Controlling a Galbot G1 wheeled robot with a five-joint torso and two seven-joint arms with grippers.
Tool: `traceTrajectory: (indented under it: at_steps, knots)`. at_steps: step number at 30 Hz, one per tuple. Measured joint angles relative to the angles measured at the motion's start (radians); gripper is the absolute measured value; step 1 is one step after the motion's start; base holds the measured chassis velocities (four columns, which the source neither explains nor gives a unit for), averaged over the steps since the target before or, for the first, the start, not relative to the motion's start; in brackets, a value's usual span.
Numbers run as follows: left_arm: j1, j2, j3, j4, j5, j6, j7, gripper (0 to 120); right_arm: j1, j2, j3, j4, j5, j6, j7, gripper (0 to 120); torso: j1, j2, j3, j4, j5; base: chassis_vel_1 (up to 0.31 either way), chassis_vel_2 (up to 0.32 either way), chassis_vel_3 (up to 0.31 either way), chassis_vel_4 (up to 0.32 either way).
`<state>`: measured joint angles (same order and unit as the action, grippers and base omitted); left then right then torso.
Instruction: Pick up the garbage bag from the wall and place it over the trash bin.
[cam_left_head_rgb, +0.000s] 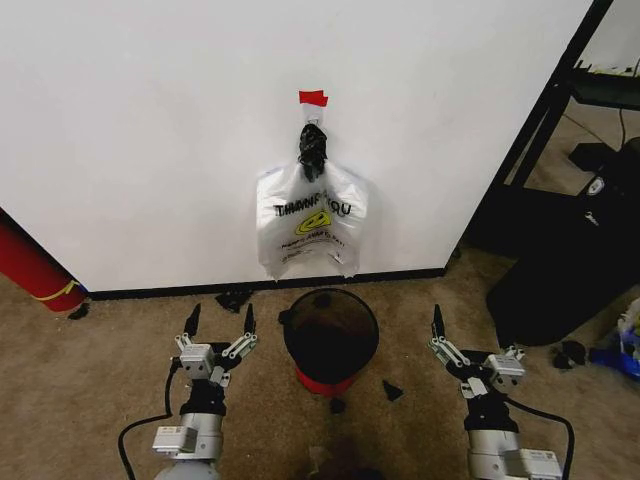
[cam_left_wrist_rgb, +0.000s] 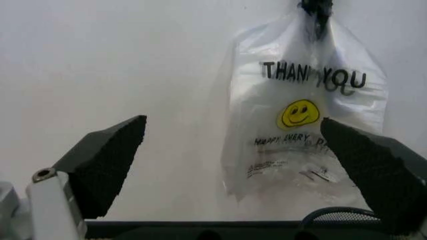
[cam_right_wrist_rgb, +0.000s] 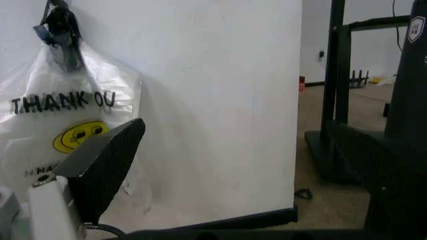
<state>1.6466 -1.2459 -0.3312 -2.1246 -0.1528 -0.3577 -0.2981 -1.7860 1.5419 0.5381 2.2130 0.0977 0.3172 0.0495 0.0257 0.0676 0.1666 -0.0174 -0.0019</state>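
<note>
Brown carpet (cam_left_head_rgb: 100, 350) covers the floor up to the black baseboard (cam_left_head_rgb: 250, 287) of the wall (cam_left_head_rgb: 150, 120), with small dark scraps scattered on it.

Nearest the camera, both arms are raised well above the carpet. The left gripper (cam_left_head_rgb: 220, 325) is to the left of the trash bin (cam_left_head_rgb: 331, 335), jaws spread apart and empty, pointing toward the wall. In the left wrist view its two dark pads (cam_left_wrist_rgb: 107, 162) stand wide apart, framing the bag beyond them without touching it. The right gripper (cam_left_head_rgb: 470, 350) is to the right of the bin; one dark finger (cam_left_head_rgb: 437, 322) points forward. In the right wrist view one pad (cam_right_wrist_rgb: 107, 160) shows on one side and a dark mass on the other with a wide gap between, so the jaws read as apart, holding nothing.

Between the two grippers, the trash bin stands upright on the carpet near the wall: round, black mesh, red base, its mouth uncovered. Its rim (cam_left_wrist_rgb: 337, 214) shows at the edge of the left wrist view.

Farther off, the garbage bag (cam_left_head_rgb: 312, 222) hangs flat against the wall directly above the bin, clear of its rim. It is translucent white with "THANK YOU" lettering and a yellow smiley (cam_left_wrist_rgb: 298, 113). Its top is bunched under a black knot (cam_left_head_rgb: 313, 147), just below a red tape strip (cam_left_head_rgb: 313, 98).

To the right stand a black frame (cam_left_head_rgb: 560, 90) and a dark bulk (cam_left_head_rgb: 570, 260). A red cylinder (cam_left_head_rgb: 30, 265) lies at the far left.
</note>
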Motion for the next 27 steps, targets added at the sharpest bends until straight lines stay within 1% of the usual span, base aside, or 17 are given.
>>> traceTrajectory:
  at_steps: [11,15,20,23,24,25,27]
  knots:
    - [0.013,-0.007,-0.005,-0.002,0.013,-0.003,-0.001,100,0.023,-0.018,-0.009,-0.031,0.012,0.001,-0.002,100,0.0,0.0,0.0,0.0,0.0,0.0,0.0,0.0,0.0]
    - [0.029,-0.009,-0.002,-0.019,0.012,-0.003,-0.001,100,0.023,-0.02,-0.012,-0.032,0.013,0.001,-0.002,100,0.0,0.0,0.0,0.0,0.0001,0.0,0.0,0.0,0.0]
    - [0.026,-0.011,-0.011,-0.016,0.012,-0.004,-0.002,100,0.024,-0.028,-0.012,-0.027,0.016,-0.003,-0.002,100,0.0,0.0,0.0,-0.0001,0.0,0.0,0.0,0.0,0.0]
    - [0.021,-0.005,-0.019,-0.012,0.01,-0.004,-0.003,100,0.047,-0.054,-0.02,-0.028,0.069,-0.025,-0.003,100,0.0,0.0,0.0,-0.0002,-0.0001,0.0,0.0,0.0,0.0]
    - [0.024,-0.003,-0.022,-0.013,0.011,-0.002,-0.003,100,0.067,-0.084,-0.027,-0.036,0.123,-0.043,-0.007,100,0.0,0.0,0.0,-0.0002,0.0,0.0,0.0,0.0,0.0]
    - [0.024,-0.003,-0.022,-0.013,0.011,-0.002,-0.003,100,0.067,-0.084,-0.027,-0.036,0.123,-0.043,-0.007,100,0.0,0.0,0.0,-0.0002,0.0,0.0,0.0,0.0,0.0]
    - [0.032,-0.003,-0.027,-0.013,0.012,-0.002,-0.004,100,0.092,-0.118,-0.031,-0.049,0.17,-0.055,-0.018,100,0.0,0.0,0.0,-0.0003,0.0,0.0,0.0,0.0,0.0]
